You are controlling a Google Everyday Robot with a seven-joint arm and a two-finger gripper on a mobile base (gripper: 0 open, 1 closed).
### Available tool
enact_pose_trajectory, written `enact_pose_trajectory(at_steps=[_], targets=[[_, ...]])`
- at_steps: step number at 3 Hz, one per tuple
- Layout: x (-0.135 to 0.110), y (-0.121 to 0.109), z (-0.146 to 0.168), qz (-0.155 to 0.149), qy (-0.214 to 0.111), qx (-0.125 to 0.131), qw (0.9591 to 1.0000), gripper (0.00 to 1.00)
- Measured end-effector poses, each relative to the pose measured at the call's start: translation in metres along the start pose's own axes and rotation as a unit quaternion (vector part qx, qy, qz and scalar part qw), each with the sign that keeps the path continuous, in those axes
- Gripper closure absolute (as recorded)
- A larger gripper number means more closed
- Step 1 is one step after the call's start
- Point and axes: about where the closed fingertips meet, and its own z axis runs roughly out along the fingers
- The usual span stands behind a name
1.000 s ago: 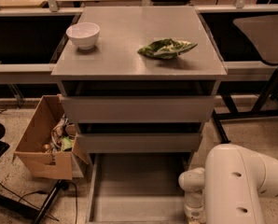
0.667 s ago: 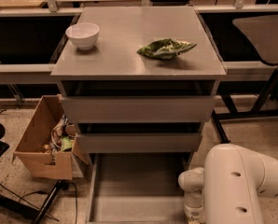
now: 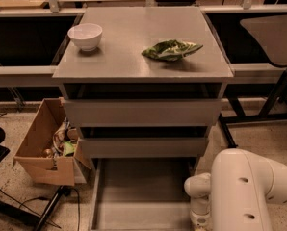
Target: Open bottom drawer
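A grey cabinet top (image 3: 134,57) carries two things. A white bowl (image 3: 85,35) stands upright near its left edge. A crumpled green packet (image 3: 171,49) lies right of the middle, nearer the right edge and well apart from the bowl.

Below the top are two closed grey drawer fronts, a taller one (image 3: 141,112) above a lower one (image 3: 143,147).

On the speckled floor (image 3: 259,138), just left of the cabinet, sits an open cardboard box (image 3: 40,153) with a jumble of small items inside. Black cables (image 3: 18,196) run across the floor in front of the box. A black metal frame (image 3: 273,100) stands to the right of the cabinet.
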Motion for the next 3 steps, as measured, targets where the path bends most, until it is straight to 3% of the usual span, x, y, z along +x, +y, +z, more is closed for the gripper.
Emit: enact_pose_trajectory(at_steps=[2, 3], targets=[[0.0000, 0.0000, 0.0001, 0.000, 0.000, 0.000, 1.0000, 0.16], [0.0000, 0.0000, 0.0001, 0.000, 0.000, 0.000, 1.0000, 0.00]])
